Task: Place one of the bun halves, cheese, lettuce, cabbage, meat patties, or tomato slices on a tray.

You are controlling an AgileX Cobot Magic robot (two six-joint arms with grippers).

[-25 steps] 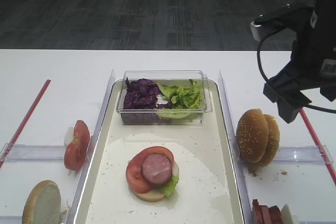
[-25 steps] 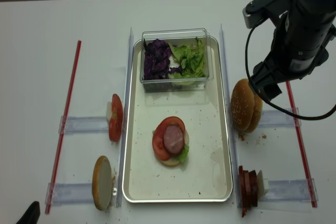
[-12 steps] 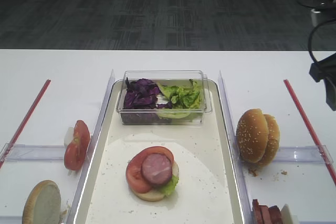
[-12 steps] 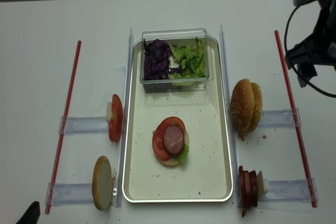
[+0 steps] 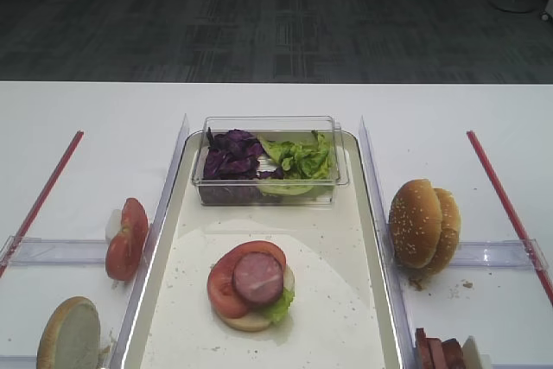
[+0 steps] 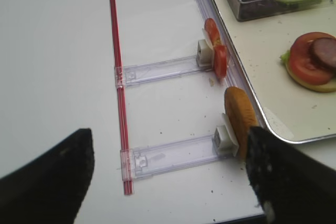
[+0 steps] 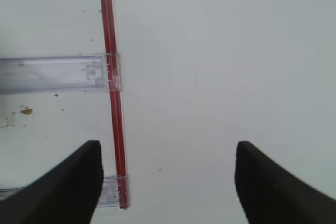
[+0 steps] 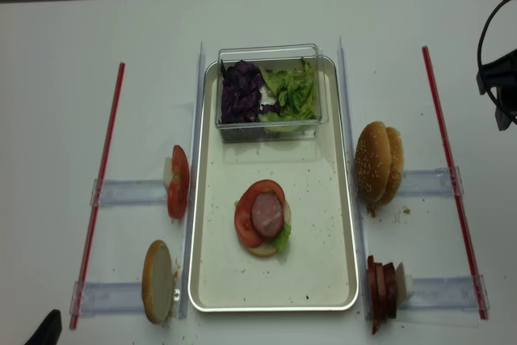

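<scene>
Tray (image 8: 335, 224) already carries your stack: bun base, lettuce, tomato, meat patty (image 8: 266, 212) on top; bun halves (image 8: 378, 162) wait right of it; both sets of fingers (image 7: 168, 182) spread, empty.

Right arm (image 8: 502, 94), frame's right edge: black housing with looped black cable. Both wrist views show matte black, wedge-shaped fingers (image 7: 71, 184).

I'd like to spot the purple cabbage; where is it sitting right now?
The cabbage fills the left half of the clear plastic box at the far end of the tray, right beside the green lettuce.
</scene>
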